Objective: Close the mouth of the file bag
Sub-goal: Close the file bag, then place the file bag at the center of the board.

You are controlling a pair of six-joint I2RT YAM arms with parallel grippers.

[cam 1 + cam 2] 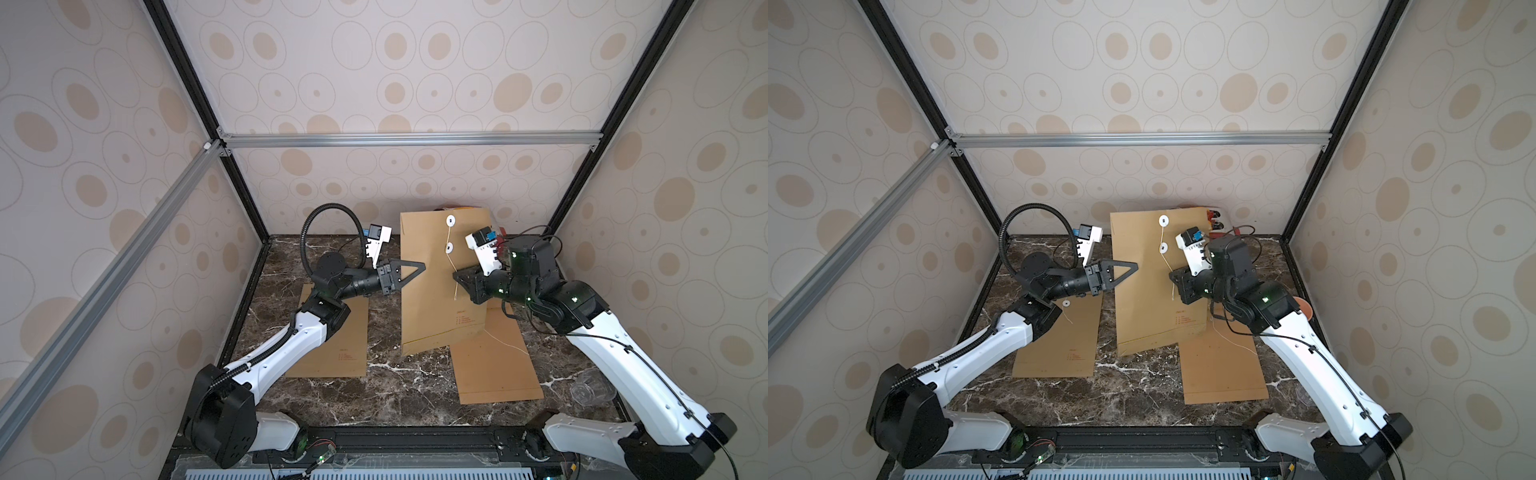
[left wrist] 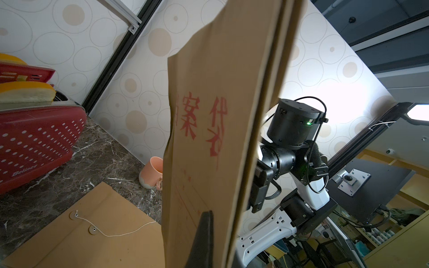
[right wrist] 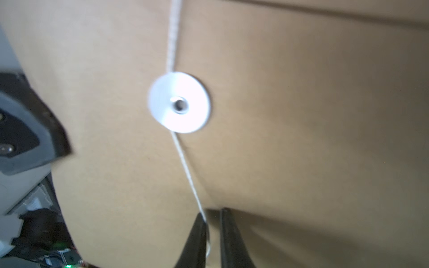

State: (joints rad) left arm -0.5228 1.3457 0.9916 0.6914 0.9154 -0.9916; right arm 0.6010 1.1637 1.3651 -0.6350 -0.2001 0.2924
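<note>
The brown paper file bag point(image 1: 440, 299) point(image 1: 1150, 299) stands tilted off the marble table, its flap end toward the back wall. My left gripper point(image 1: 423, 265) point(image 1: 1135, 265) is shut on its left edge; in the left wrist view one black finger point(image 2: 206, 222) lies against the printed side of the bag point(image 2: 220, 104). Two white discs point(image 1: 450, 220) point(image 1: 449, 248) carry a white string point(image 1: 451, 266) down to my right gripper point(image 1: 455, 276) point(image 1: 1171, 277). In the right wrist view its jaws point(image 3: 212, 212) stand slightly open below a disc point(image 3: 180, 102), with the string point(image 3: 185, 167) lying along one finger.
Two more file bags lie flat on the table, one under the left arm point(image 1: 328, 349) and one at the right point(image 1: 494, 365). A red toaster point(image 2: 34, 143) stands near the back wall and a pink mug point(image 2: 152, 172) by the right wall. A clear plastic cup point(image 1: 592, 388) sits at the right.
</note>
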